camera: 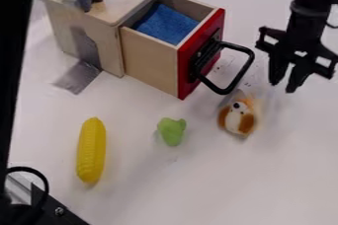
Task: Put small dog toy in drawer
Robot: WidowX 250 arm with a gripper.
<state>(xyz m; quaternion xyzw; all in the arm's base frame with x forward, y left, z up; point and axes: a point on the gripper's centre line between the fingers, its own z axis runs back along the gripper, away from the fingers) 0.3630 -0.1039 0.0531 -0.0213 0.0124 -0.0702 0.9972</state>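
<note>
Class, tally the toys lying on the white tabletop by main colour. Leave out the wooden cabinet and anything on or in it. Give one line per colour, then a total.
Yellow (toy corn cob): 1
Green (small toy): 1
Brown and white (dog toy): 1
Total: 3

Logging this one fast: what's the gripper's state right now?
Black two-finger robot gripper: open, fingers apart, holding nothing; the small brown-and-white dog toy lies outside its grasp.
</note>
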